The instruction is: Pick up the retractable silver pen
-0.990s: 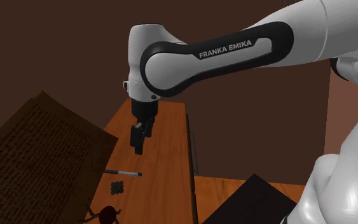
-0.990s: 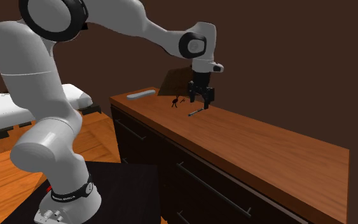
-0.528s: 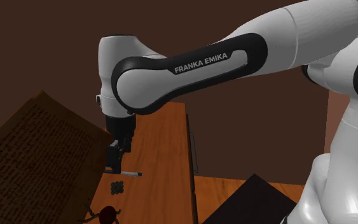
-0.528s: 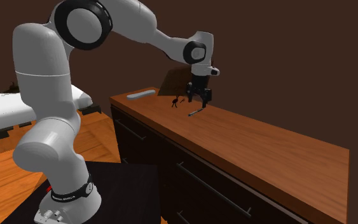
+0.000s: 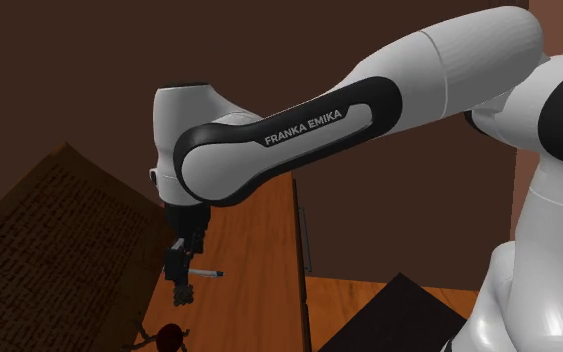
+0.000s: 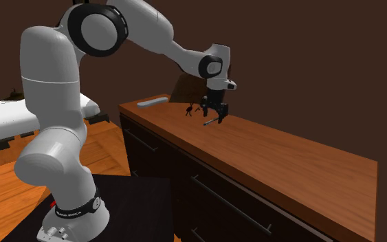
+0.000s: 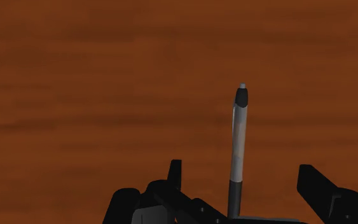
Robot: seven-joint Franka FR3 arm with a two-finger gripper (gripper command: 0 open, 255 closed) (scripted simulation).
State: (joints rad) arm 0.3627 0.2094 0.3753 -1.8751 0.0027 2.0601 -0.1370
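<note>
The pen (image 7: 238,146) lies flat on the wooden surface (image 7: 75,89), right between the spread fingers of the claw (image 7: 241,170), which grips nothing. It looks like the final approach; next, I'd say, sink lower and close across the barrel.

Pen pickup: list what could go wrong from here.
1. The open gripper straddles the pen near one end, so a grasp there may leave it tilting or slipping out.
2. The pen is thin and lies flat on the wooden top; closing too high would likely miss it, and going too low could strike the wood.
3. Small dark items sit close by and could be knocked.
</note>
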